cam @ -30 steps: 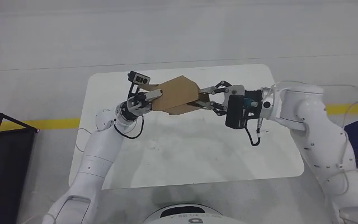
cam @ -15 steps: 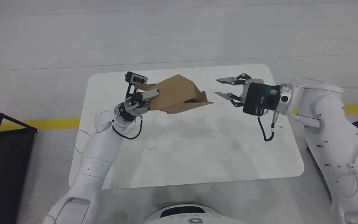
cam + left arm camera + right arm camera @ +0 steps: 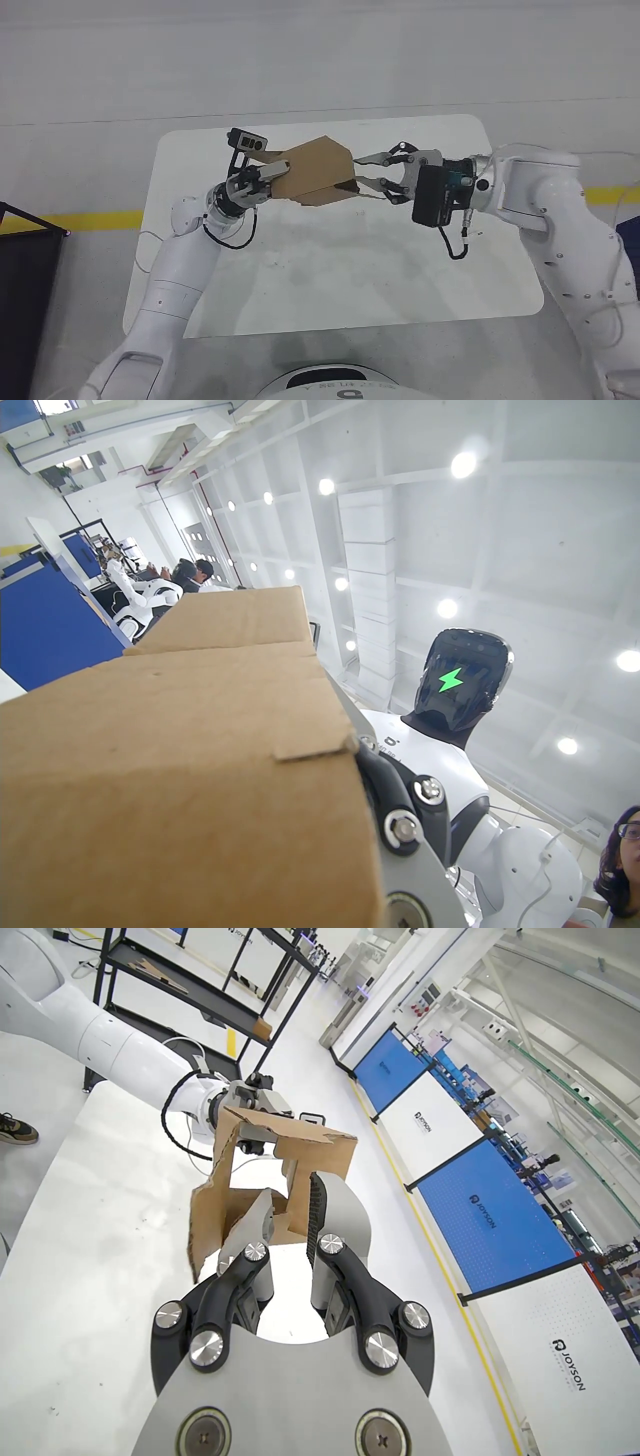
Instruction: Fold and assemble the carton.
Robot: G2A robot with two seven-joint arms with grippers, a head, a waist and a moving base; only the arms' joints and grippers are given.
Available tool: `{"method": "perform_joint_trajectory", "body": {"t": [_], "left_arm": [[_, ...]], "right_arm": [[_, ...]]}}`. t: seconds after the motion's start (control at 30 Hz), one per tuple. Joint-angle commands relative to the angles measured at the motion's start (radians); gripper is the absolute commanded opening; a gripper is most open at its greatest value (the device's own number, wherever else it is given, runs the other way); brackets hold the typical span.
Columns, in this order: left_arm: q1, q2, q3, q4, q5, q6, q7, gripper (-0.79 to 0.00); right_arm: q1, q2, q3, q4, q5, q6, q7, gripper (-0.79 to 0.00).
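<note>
Where the right gripper (image 3: pixel 292 1198) faces the carton (image 3: pixel 305 1148), its two fingers (image 3: pixel 342 1213) stand partly spread, both just off the carton's open end; the ribbed pad of one faces the empty gap between the fingers, the other tip sits in front of the open end beside a loose flap, and they do not pinch the wall; in the top view the same gripper (image 3: pixel 360 172) shows its fingers clearly parted at the carton's (image 3: pixel 315 170) end. At the opposite end the left gripper (image 3: pixel 252 1130) is closed on the carton; one finger (image 3: pixel 350 710) runs flat along the cardboard's edge in its own wrist view, and another is tucked under the top panel as seen from the right wrist; in the top view this gripper (image 3: pixel 270 180) grips the end nearest its own arm. The carton is a brown, half-formed sleeve, open at the end facing the right wrist, with ragged flaps hanging loose; it is held up by the left gripper over the far middle of the white table (image 3: pixel 350 290). Beside the table a yellow line (image 3: pixel 70 220) crosses the floor; a black shelving rack (image 3: pixel 200 993) and a row of blue and white partition panels (image 3: pixel 500 1213) stand in the room behind.
</note>
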Motion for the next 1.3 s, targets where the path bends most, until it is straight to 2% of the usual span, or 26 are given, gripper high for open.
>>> {"method": "perform_joint_trajectory", "body": {"t": [0.0,0.07,0.2,0.23,0.27,0.3,0.7,0.83,0.93,1.27], "left_arm": [[0.007,0.0,-0.003,-0.003,0.0,-0.001,0.002,-0.785],[0.013,0.001,-0.006,-0.007,0.0,-0.003,0.003,-0.785],[0.022,0.001,-0.01,-0.013,0.0,-0.004,0.004,-0.785],[0.023,0.001,-0.011,-0.014,0.0,-0.004,0.005,-0.785],[0.024,0.0,-0.011,-0.015,-0.002,-0.005,0.005,-0.785],[0.024,0.0,-0.011,-0.016,-0.003,-0.005,0.005,-0.785],[0.018,-0.007,0.008,-0.015,-0.011,-0.002,0.002,-0.785],[0.014,-0.01,0.014,-0.009,-0.013,0.0,0.0,-0.785],[0.013,-0.011,0.013,0.001,-0.012,0.002,-0.002,-0.785],[0.015,-0.01,0.003,0.025,0.007,0.001,-0.001,-0.785]], "right_arm": [[0.011,-0.003,-0.022,0.007,-0.005,-0.006,0.001,-0.563],[0.023,-0.007,-0.044,0.017,-0.011,-0.008,0.006,-0.548],[0.045,-0.013,-0.075,0.043,-0.01,-0.006,0.019,-0.44],[0.05,-0.015,-0.081,0.048,-0.01,-0.006,0.024,-0.32],[0.055,-0.016,-0.087,0.054,-0.008,-0.005,0.029,-0.114],[0.06,-0.017,-0.091,0.058,-0.006,-0.003,0.036,0.0],[0.078,-0.024,-0.104,0.061,0.006,0.031,0.096,0.0],[0.077,-0.028,-0.102,0.06,-0.005,0.089,0.113,0.0],[0.065,-0.026,-0.063,0.056,-0.002,0.146,0.118,0.0],[-0.03,-0.01,0.116,-0.024,0.07,0.246,0.096,0.0]]}}
